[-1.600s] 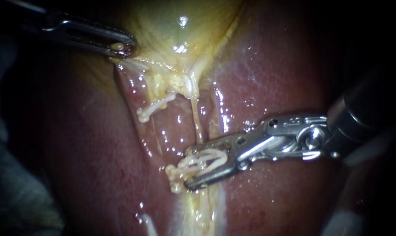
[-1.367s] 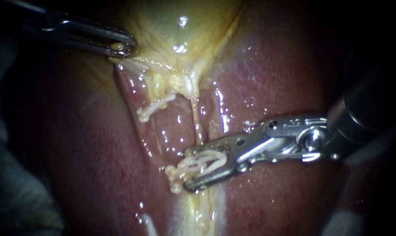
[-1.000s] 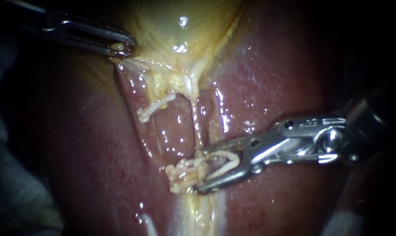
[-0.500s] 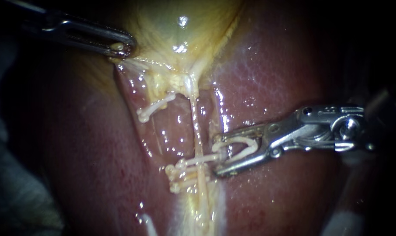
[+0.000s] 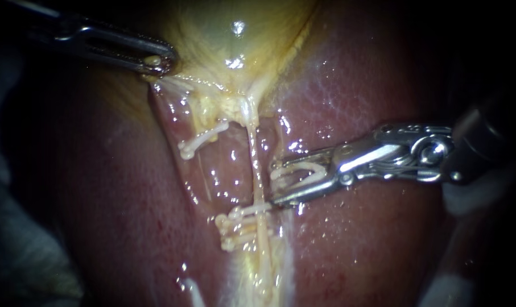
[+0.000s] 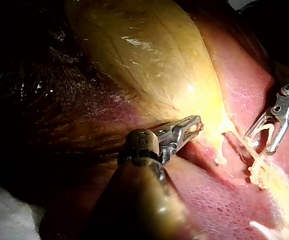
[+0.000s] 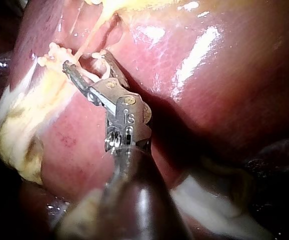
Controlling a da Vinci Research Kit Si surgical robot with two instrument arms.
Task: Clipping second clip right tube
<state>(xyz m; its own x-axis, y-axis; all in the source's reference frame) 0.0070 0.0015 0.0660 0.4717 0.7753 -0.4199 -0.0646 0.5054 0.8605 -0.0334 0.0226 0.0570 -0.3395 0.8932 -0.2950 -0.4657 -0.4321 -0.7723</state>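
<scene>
Endoscope view: left instrument's (image 5: 158, 62) claw clamps gallbladder (image 5: 223, 34); right instrument (image 5: 277, 183), nearly level, claw gripping a clip (image 5: 303, 167).

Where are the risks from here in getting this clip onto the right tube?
1. The loaded clip in the right instrument sits beside the right tube, not around it; closing now might miss or catch only part.
2. The placed clips sit close by on the tube; the new one could snag them.
3. The left instrument holds the gallbladder, and the thin tube looks taut; a nudge might tear it.
</scene>
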